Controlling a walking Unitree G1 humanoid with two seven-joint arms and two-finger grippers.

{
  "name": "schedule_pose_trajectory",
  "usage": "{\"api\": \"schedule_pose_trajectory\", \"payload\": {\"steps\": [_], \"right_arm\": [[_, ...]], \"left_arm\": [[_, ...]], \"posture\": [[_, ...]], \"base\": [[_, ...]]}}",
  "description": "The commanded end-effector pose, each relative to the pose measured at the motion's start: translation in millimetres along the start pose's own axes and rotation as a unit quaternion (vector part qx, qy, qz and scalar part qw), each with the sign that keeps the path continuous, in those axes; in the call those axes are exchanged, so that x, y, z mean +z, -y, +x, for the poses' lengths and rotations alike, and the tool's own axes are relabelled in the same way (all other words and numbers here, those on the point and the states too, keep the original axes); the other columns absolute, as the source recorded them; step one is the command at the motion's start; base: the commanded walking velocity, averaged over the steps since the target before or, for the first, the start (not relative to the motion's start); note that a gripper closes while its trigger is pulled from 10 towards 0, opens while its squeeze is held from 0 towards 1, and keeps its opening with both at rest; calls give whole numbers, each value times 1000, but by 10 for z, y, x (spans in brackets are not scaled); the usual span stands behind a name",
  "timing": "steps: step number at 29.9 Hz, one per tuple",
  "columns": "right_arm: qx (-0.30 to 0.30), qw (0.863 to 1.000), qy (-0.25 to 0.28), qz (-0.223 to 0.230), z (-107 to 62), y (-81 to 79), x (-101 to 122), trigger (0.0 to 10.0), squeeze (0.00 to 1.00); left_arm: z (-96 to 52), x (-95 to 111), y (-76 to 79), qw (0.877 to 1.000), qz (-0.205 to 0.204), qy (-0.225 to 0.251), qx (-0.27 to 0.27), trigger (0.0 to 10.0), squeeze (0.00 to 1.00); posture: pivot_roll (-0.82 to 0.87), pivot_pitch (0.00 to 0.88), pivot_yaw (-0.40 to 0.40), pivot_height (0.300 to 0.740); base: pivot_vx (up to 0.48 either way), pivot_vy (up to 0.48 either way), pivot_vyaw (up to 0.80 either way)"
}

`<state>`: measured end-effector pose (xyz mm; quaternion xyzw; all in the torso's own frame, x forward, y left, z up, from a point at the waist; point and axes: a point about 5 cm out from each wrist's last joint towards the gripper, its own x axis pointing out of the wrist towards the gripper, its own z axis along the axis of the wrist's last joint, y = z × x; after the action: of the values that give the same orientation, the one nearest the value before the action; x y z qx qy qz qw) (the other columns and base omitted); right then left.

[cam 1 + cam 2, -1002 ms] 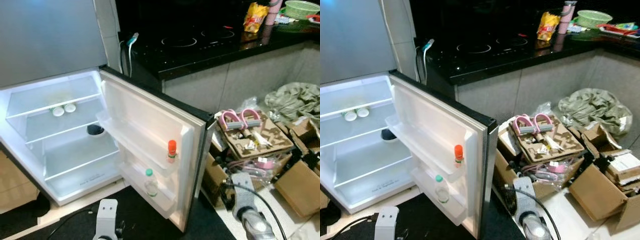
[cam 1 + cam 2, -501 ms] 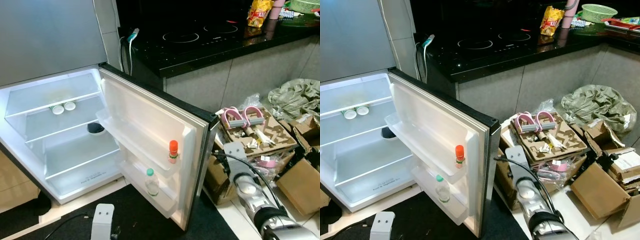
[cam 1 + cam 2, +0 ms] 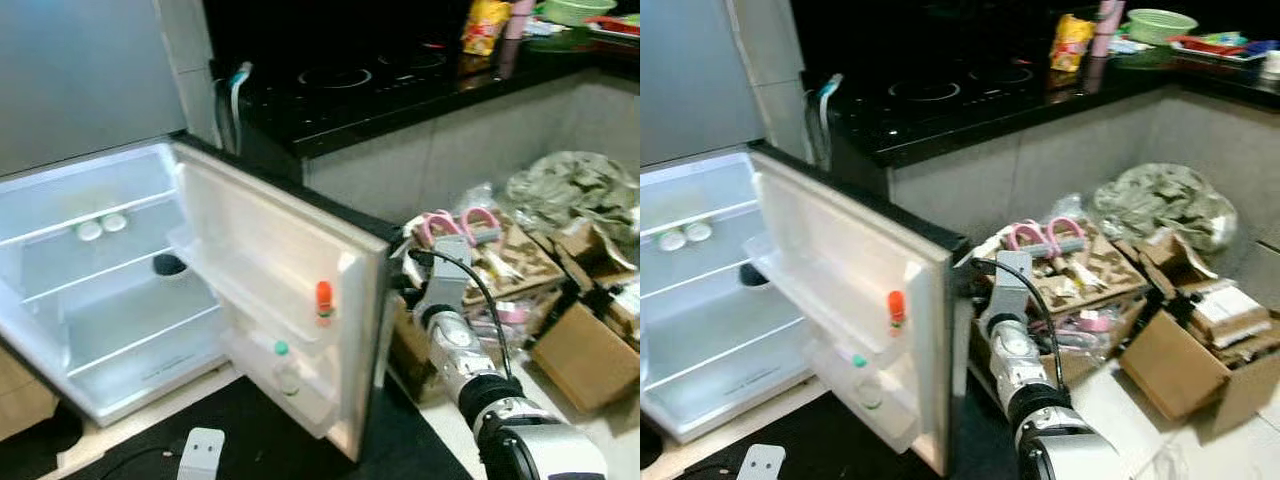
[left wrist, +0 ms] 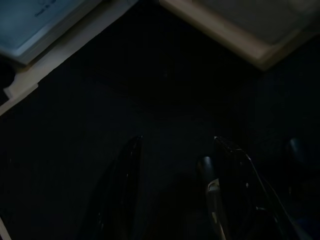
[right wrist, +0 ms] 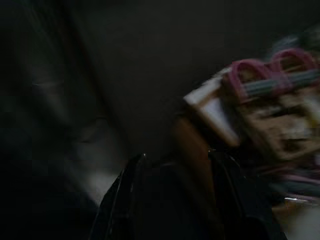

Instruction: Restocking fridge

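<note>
The small fridge stands open and lit, its door swung out towards me. On the door shelves stand an orange-capped bottle and, lower, a green-capped clear bottle. Inside are two white round lids on a shelf and a dark bowl. My right arm reaches up beside the door's outer edge. In the right wrist view my right gripper is open, with the dark door side ahead. My left gripper hangs open over the black mat.
Cardboard boxes, a pink-handled item and a crumpled grey-green cloth crowd the floor to the right. A black counter with a hob runs behind, carrying a snack bag and a green basket.
My right arm has risen and swung left, from low over the boxes to the door's outer edge. The head view has shifted slightly. My left arm has sunk lower in the picture.
</note>
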<state>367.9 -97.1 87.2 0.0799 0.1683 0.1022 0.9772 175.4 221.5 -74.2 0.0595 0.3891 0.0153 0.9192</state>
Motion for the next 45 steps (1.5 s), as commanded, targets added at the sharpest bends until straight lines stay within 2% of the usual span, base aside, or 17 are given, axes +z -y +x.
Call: {"api": "schedule_pose_trajectory", "payload": {"steps": [1,4,9,13,14,16,18,20,23,24,25,26,28,31,34,37,45], "right_arm": [[157,988,-10,-2,29,-509,68,10000,0],[286,957,-37,-22,-40,-816,38,10000,0],[550,834,-19,-40,-539,-1416,217,10000,0],[633,774,6,17,-808,-1546,415,10000,0],[633,774,6,17,-808,-1546,415,10000,0],[673,735,30,77,-939,-1560,596,10000,0],[654,746,53,110,-874,-1514,689,10000,0],[598,792,56,109,-678,-1418,640,10000,0],[443,894,34,56,-359,-1129,402,10000,0],[443,894,34,56,-359,-1129,402,10000,0],[311,950,-7,7,-212,-834,200,10000,0],[311,950,-7,7,-212,-834,200,10000,0],[166,983,-50,-52,-143,-391,-70,10000,0],[18,988,-115,-97,-277,241,-536,10000,0],[-10,984,-137,-110,-367,402,-705,10000,0],[-118,960,-232,-107,-883,939,-1424,10000,0],[-164,938,-294,-84,-1473,1130,-2019,10000,0]], "left_arm": [[-40,-123,-62,999,15,-29,-1,10000,0],[-52,-172,-54,999,25,-43,-10,10000,0],[-88,-279,-71,997,32,-68,-11,10000,0],[-104,-318,-79,997,29,-74,-10,10000,0],[-104,-318,-79,997,29,-74,-10,10000,0],[-116,-350,-79,996,27,-80,-9,10000,0],[-130,-390,-72,996,26,-88,-9,10000,0],[-141,-418,-63,995,26,-93,-10,10000,0],[-154,-453,-50,995,27,-100,-10,10000,0],[-154,-453,-50,995,27,-100,-10,10000,0],[-154,-456,-48,994,27,-101,-10,10000,0],[-154,-456,-48,994,27,-101,-10,10000,0],[-145,-435,-52,995,26,-97,-9,10000,0],[-112,-365,-64,996,23,-90,-9,10000,0],[-98,-334,-71,996,23,-87,-10,10000,0],[-52,-225,-88,997,28,-75,-9,10000,0],[54,26,51,999,18,-34,-22,10000,0]], "posture": [[-42,28,28,740],[-46,31,33,740],[-48,31,35,740],[-48,31,35,740],[-48,31,35,740],[-46,34,30,740],[-46,35,30,740],[-48,35,31,740],[-49,37,31,740],[-49,37,31,740],[-49,37,31,740],[-49,37,31,740],[-45,37,28,740],[-44,34,27,740],[-46,31,29,740],[-40,30,31,740],[-56,33,55,740]], "base": [[0,0,0],[0,0,0],[0,0,0],[0,0,0],[0,0,0],[0,0,0],[0,0,0],[0,0,0],[0,0,0],[0,0,0],[0,0,0],[0,0,0],[0,0,0],[0,0,0],[0,0,0],[0,0,0],[0,0,100]]}}
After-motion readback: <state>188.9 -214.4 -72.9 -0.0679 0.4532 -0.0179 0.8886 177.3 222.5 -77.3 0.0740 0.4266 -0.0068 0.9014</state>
